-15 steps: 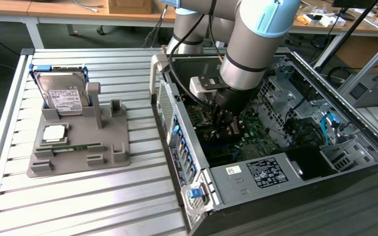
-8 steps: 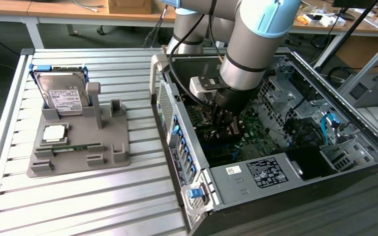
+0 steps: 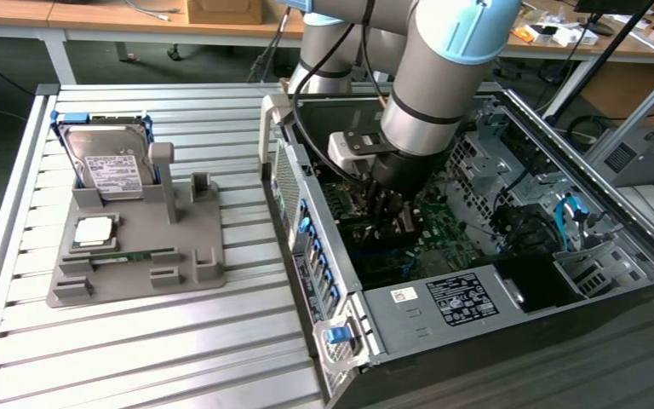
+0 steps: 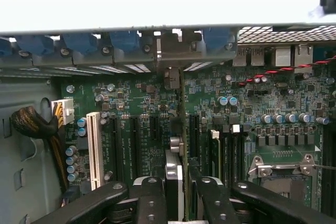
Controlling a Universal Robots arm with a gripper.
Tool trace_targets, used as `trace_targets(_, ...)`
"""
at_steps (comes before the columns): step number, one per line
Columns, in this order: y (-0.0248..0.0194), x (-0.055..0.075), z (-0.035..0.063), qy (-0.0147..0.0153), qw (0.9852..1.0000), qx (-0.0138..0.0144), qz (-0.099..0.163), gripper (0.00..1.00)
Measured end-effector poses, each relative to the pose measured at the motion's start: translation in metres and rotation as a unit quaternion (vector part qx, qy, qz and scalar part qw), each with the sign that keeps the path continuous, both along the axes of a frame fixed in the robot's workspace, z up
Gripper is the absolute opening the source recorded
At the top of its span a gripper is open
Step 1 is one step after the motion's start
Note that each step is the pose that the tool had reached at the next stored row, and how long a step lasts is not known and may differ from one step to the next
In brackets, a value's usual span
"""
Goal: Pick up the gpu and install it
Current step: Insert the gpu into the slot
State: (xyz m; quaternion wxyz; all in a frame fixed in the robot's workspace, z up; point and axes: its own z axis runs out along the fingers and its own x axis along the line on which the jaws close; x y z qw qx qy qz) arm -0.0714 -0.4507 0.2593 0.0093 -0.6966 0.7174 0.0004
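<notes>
Wrist view: black two-finger gripper point(image 4: 178, 203) clamped on thin dark gpu card point(image 4: 177, 182), held edge-on between its fingers; long axis runs away from gripper toward blue-latched rear bracket row point(image 4: 126, 43), above green motherboard point(image 4: 273, 103) slots inside open computer case point(image 3: 441, 315).

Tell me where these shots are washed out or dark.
Wrist view: a blown-out white band above the case edge, with the motherboard evenly lit. Exterior view: the computer case interior is shadowed under the arm; the slatted table is bright.
</notes>
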Motion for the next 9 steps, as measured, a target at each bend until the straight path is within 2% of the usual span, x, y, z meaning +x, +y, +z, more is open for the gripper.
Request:
trace_targets(2,0.0001,0.0001,-0.0004,-0.0002,1.0000,0.0051,0.000,0.27)
trace_targets(3,0.0001,0.0001,-0.0003,-0.0001,1.0000,0.0064,0.000,0.27)
trace_targets(9,-0.0011,0.0001,-0.0006,-0.0002,1.0000,0.0073,0.000,0.27)
